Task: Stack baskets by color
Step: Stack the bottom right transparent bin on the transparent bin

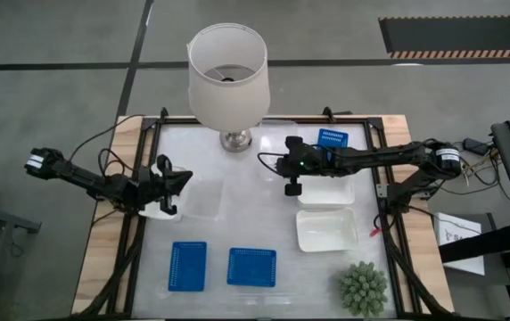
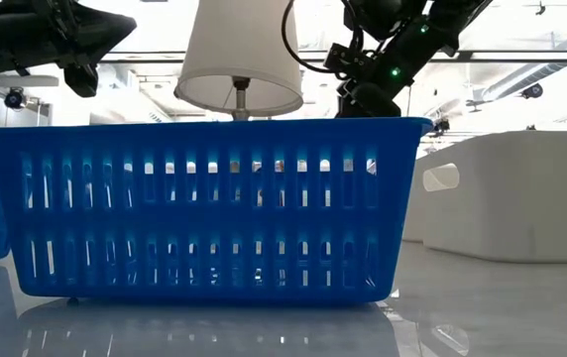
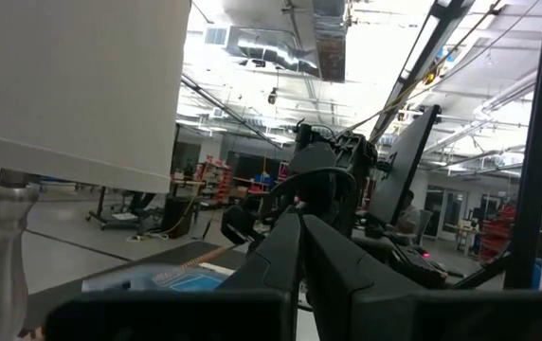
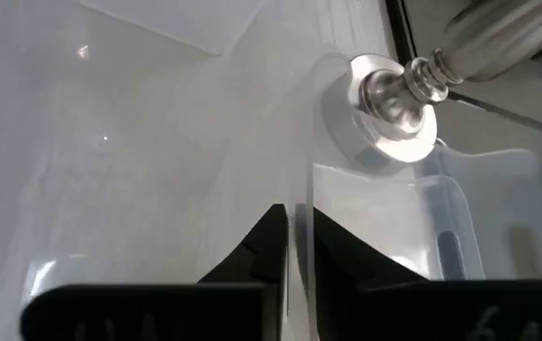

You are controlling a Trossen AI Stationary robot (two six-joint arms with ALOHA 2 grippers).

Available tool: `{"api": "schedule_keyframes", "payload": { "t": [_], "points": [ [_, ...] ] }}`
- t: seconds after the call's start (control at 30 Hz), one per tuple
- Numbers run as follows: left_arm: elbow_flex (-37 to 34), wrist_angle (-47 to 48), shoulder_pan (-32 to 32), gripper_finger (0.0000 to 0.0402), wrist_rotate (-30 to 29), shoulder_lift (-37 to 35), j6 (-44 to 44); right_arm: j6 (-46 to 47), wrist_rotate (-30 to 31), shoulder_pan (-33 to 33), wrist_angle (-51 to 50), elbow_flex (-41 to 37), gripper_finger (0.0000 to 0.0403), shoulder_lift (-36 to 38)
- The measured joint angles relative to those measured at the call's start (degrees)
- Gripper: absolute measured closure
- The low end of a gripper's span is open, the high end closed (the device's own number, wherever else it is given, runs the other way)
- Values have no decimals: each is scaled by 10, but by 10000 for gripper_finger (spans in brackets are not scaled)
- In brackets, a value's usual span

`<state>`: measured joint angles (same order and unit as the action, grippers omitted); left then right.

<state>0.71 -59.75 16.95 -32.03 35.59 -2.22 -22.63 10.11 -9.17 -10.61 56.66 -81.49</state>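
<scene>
My right gripper (image 1: 273, 163) (image 4: 297, 210) hangs over the table's middle, just near of the lamp's base, shut on a clear basket (image 4: 442, 237) whose body stretches toward the lamp. My left gripper (image 1: 184, 181) (image 3: 299, 223) is shut on nothing and hovers at the table's left above a white basket (image 1: 161, 210) and a clear basket (image 1: 203, 200). Two blue baskets (image 1: 188, 266) (image 1: 251, 267) lie flat near the front edge, and another blue one (image 1: 333, 138) lies at the far right. Two white baskets (image 1: 326, 192) (image 1: 326, 229) lie under the right arm. My right gripper pinches the clear basket's thin wall edge (image 4: 299, 227) between its two fingers. The fingers slant down and toward the table's left. Whether the basket's base rests on the table, I cannot tell.
A lamp with a white shade (image 1: 227, 71) and a metal base (image 1: 235, 138) (image 4: 394, 99) stands at the far middle, close to my right gripper. A spiky green plant (image 1: 363, 287) sits at the near right corner. In the low view a blue basket (image 2: 204, 208) fills the foreground.
</scene>
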Motion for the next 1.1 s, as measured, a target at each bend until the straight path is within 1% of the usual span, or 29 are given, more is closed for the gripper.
{"api": "schedule_keyframes", "payload": {
  "t": [0.2, 0.33, 0.47, 0.6, 0.73, 0.9, 1.1],
  "points": [
    [0, 0, 0, 402, 0, -1, 0, 10, 0, 0, -7, 0, 309, 1],
    [0, 0, 0, 402, 0, -1, 1, 15, 0, 0, -11, 0, 277, 16],
    [0, 0, 0, 402, 0, -1, 1, 27, 0, 0, -16, 0, 259, 42],
    [0, 0, 0, 402, 0, -1, 2, 35, -1, 0, -36, 0, 250, 73],
    [0, 0, 0, 402, 0, -1, 3, 36, 0, 0, -54, 0, 257, 99],
    [0, 0, 0, 402, 0, -1, 3, 36, 0, 0, -43, 0, 288, 111],
    [0, 0, 0, 402, 0, 0, 3, 38, 0, 0, -28, -1, 343, 70]
  ]
}}
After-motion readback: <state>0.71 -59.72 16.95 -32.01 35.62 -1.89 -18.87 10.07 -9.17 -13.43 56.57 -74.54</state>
